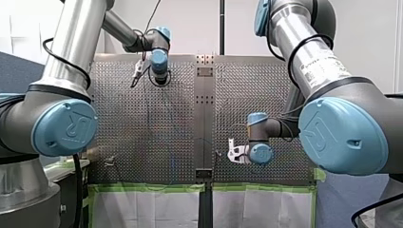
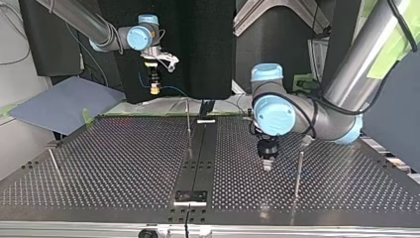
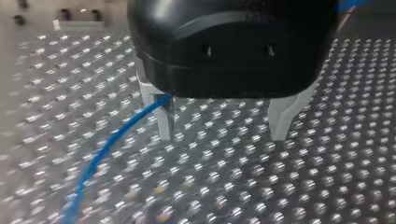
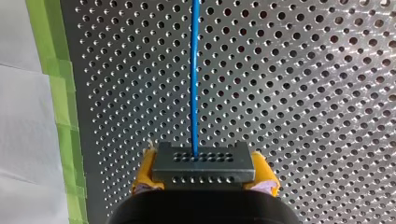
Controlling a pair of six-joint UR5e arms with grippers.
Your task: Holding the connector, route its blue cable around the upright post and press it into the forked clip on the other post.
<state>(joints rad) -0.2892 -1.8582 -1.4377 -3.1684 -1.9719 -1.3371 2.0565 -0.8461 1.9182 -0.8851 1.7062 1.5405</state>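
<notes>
Perforated table [image 2: 124, 163] is filling every view, with green tape [image 4: 56, 93] edging it on the arms' side. Three thin posts are standing on it in the top view: a centre post [image 2: 188, 124] by the middle strip, a side post [image 2: 298, 171] toward that view's right, and a leaning post [image 2: 53, 163] at its left. Which one is carrying the forked clip is too small to tell. My right gripper [image 2: 155, 85] is hanging raised over the table's far edge in the top view. In the right wrist view its yellow pads [image 4: 141, 175] are pinching the connector [image 4: 203, 163] from both sides. The blue cable [image 4: 194, 70] is leaving the connector's face and running straight ahead over the holes, looking fairly taut. My left gripper [image 3: 223, 133] is hovering low over the table near the side post. Its metal fingers [image 3: 282, 116] are spread apart and gripping nothing, with the cable passing just beside one finger and curving away across the surface. Judging progress: the holding part is done, since the connector is secure. No view is showing the cable wrapped around a post or seated in a clip, so both the routing and the pressing-in are looking undone, and the task is sitting in its early stretch
</notes>
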